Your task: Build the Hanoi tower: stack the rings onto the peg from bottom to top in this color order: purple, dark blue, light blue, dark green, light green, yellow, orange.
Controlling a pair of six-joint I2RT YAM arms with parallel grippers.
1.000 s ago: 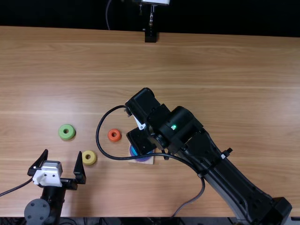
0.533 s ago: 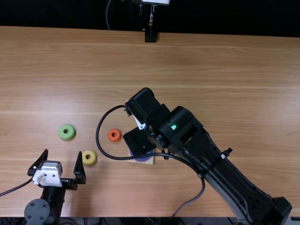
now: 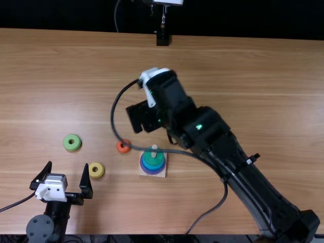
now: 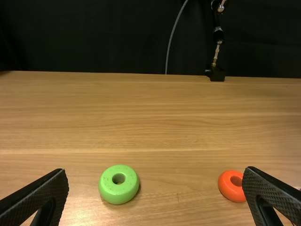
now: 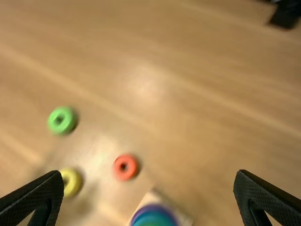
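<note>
- Just past the peg [image 3: 154, 148], on its far side, the right gripper [image 3: 142, 117] is hanging there wide open, nothing in it.
- On the peg you've got the purple ring [image 3: 154, 172] lowest, blue [image 3: 153, 166] showing above it, dark green ring [image 3: 152, 159] on top.
- Left of the peg, going outward: orange ring [image 3: 120, 147], yellow ring [image 3: 100, 173], light green ring [image 3: 76, 145], all loose.
- Way left of the peg, left gripper [image 3: 68, 167], also spread wide and empty.

In the top view a black cable [image 3: 112, 119] partly hides the orange ring [image 3: 120, 149] and dark green ring [image 3: 153, 161]; the blurred right wrist view cuts off the peg's base [image 5: 146, 199].
</note>
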